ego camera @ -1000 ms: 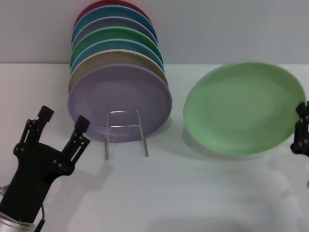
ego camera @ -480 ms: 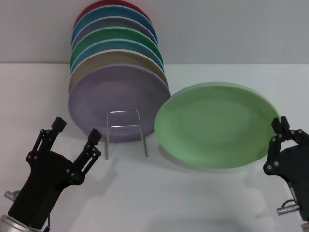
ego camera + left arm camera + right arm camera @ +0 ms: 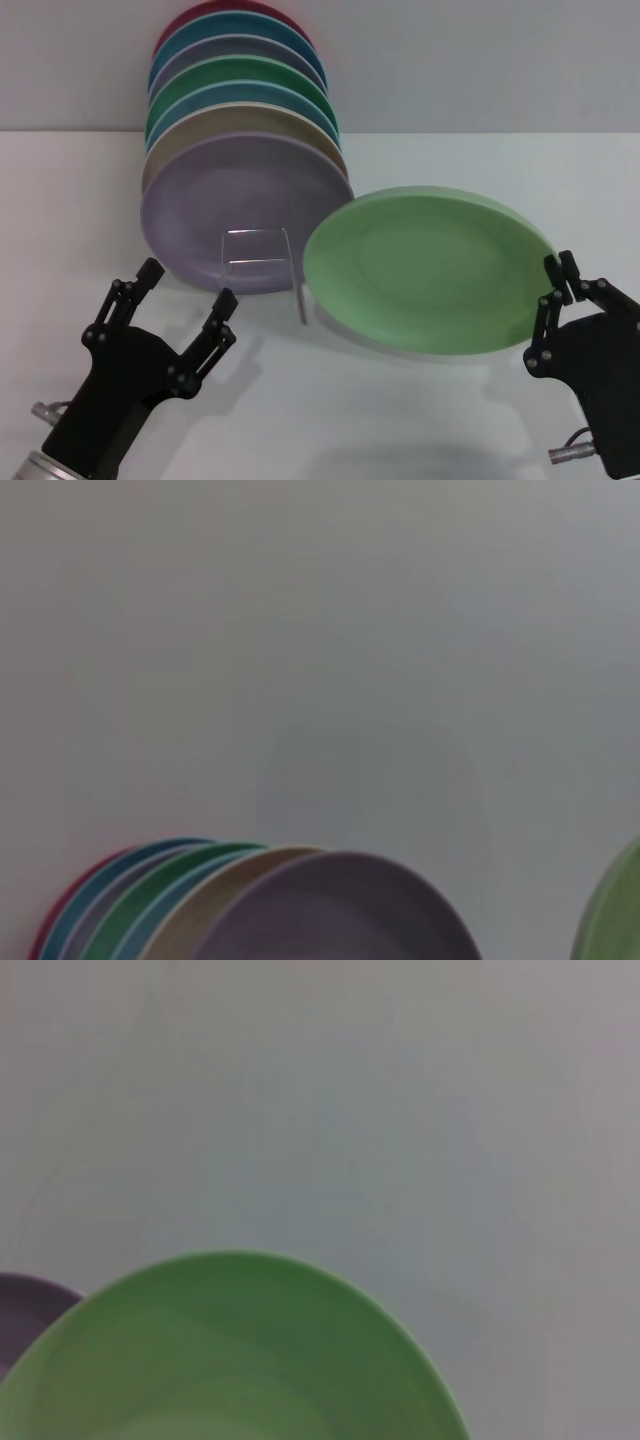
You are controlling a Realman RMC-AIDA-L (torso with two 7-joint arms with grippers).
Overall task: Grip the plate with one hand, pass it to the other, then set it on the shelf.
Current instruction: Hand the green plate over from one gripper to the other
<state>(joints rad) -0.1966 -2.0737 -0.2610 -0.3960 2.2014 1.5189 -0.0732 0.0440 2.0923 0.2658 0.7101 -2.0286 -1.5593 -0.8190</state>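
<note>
The pale mint-green plate hangs tilted in the air right of the rack, its left edge close to the rack's front loop. My right gripper is shut on the plate's right rim at the lower right. The plate fills the lower part of the right wrist view, and its edge shows in the left wrist view. My left gripper is open and empty at the lower left, in front of the rack and apart from the plate. The wire shelf stands in the middle with several plates in it.
Several plates stand in a row on the rack: the lavender plate in front, then tan, blue, emerald green, grey, teal and red behind. They also show in the left wrist view. The white table runs to a grey back wall.
My right gripper has carried the mint-green plate left and down towards the rack. My left gripper has moved right and a little down, still open.
</note>
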